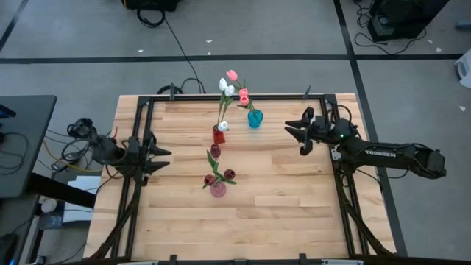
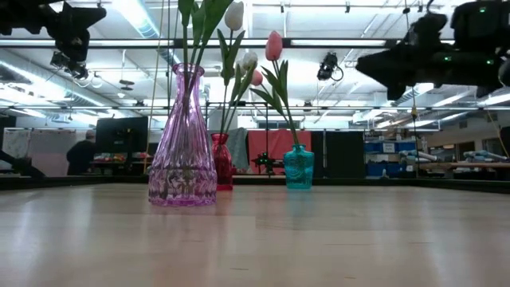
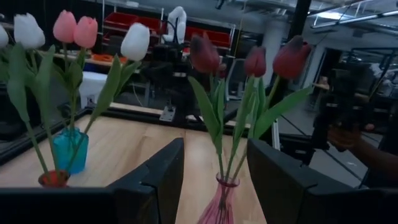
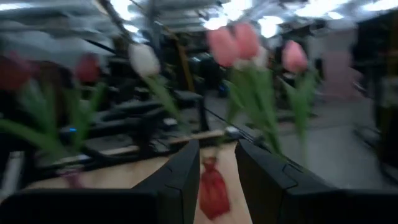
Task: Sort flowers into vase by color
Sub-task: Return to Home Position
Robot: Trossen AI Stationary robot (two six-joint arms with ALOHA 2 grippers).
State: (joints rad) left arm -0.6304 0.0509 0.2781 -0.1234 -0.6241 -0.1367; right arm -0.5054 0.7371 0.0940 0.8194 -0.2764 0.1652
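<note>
Three vases stand mid-table, each with flower stems stuck in its neck. The pink-purple vase [image 1: 218, 189] [image 3: 217, 205] holds three dark maroon tulips [image 3: 255, 61]. The red vase [image 1: 218, 135] [image 4: 213, 186] holds white tulips [image 1: 226, 87]. The teal vase [image 1: 255, 118] [image 2: 299, 167] holds pink tulips [image 1: 243, 94]. My left gripper [image 1: 163, 160] hovers open near the left edge, level, pointing at the purple vase. My right gripper [image 1: 296, 137] hovers open at the far right, pointing at the red and teal vases. Neither has anything between its fingers.
A black metal frame [image 1: 140, 103] runs along the table's left, far and right edges. Bare wood lies near the front edge [image 1: 243, 228]. Beyond the table, a person's arm [image 3: 367, 146] shows in the left wrist view.
</note>
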